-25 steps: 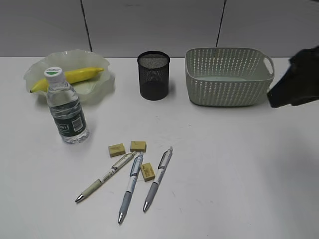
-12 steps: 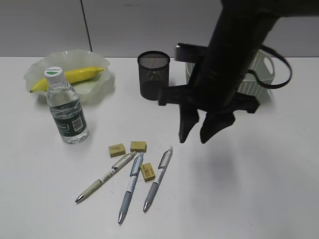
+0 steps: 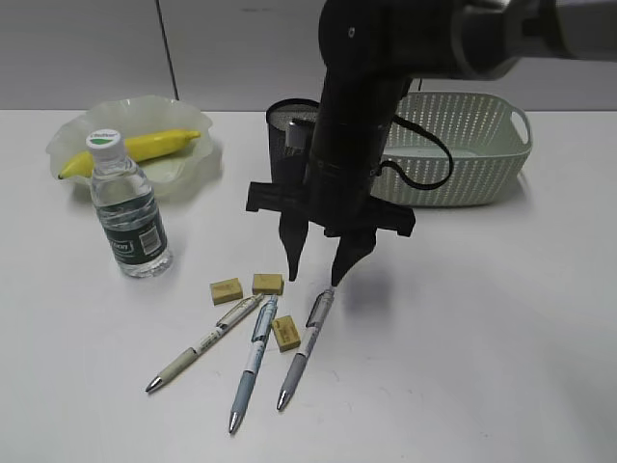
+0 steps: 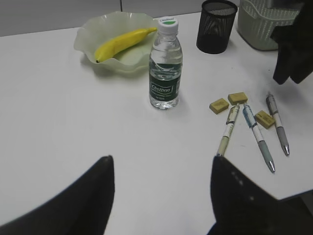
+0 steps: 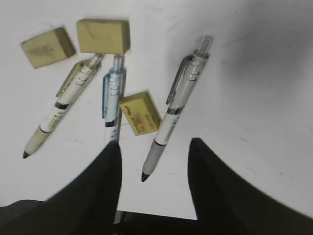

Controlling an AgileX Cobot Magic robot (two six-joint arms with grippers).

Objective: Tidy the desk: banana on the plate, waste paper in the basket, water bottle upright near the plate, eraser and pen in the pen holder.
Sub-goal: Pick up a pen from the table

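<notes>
Right wrist view puts you directly over the stationery: the right gripper [image 5: 154, 161] has its jaws parted with nothing between them, and the tip end of the grey pen [image 5: 173, 110] lies in the gap on the table below. Just beside that pen, on its left, sits 1 eraser [image 5: 140, 113], touching or nearly touching the blue pen [image 5: 111, 98]. Further left you see the cream pen [image 5: 61, 111] lying at a slant, and 2 more erasers, one [image 5: 103, 35] by the clip ends of the pens and another [image 5: 48, 47] at the far left.

From the exterior view, your right gripper [image 3: 316, 265] hangs fingers-down above the clip end of the grey pen [image 3: 306, 346], clear of the table [image 3: 482, 338]. Its arm crosses in front of the black mesh pen holder [image 3: 284, 125] and hides much of it, along with the left end of the basket [image 3: 472, 135]. I cannot tell whether any waste paper lies in the basket.

Well to the left, the water bottle [image 3: 127, 207] stands upright just in front of the plate [image 3: 67, 140], and the banana [image 3: 135, 148] lies on that plate.

Your left gripper [image 4: 161, 196] is held above bare table with its jaws wide and empty, well apart from the bottle and the pens.
</notes>
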